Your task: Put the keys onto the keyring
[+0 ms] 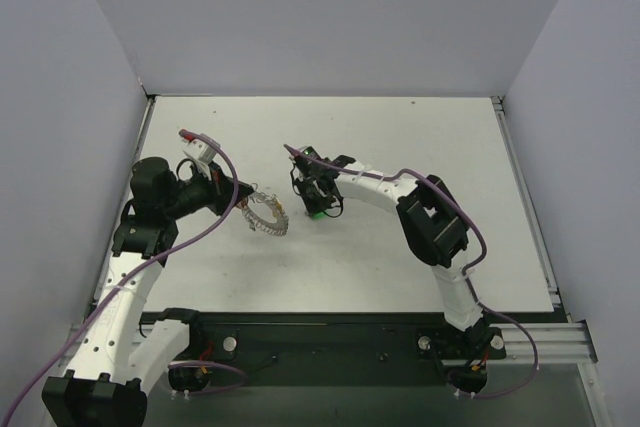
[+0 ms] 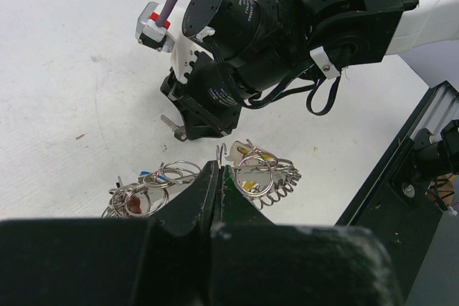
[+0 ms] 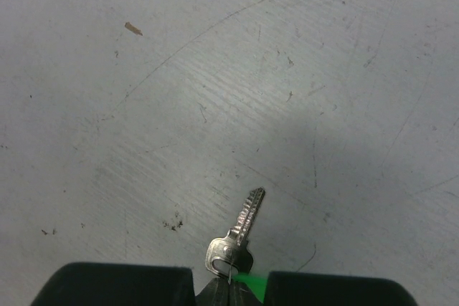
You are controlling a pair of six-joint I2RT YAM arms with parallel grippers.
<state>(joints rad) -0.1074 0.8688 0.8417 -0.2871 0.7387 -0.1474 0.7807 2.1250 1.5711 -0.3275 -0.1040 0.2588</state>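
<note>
just beside the keyring [image 1: 268, 219], the right hand [image 3: 229, 286] pinches a green key [image 3: 244, 218].

The left gripper [image 1: 243, 204] touches the keyring [image 1: 268, 219] at its left side; just right, the right gripper [image 1: 318, 205] covers a green key [image 1: 316, 213].

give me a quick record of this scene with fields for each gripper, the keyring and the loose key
left gripper: shut, pinching the keyring
keyring: high over the table, between the two arms
keys: several hang on the keyring, bunched on either side of the left fingers; yellow, blue and red heads show
right gripper: shut on the green key
green key: not on the keyring; silver blade points away from the fingers, over bare table
table: white, scuffed
</note>
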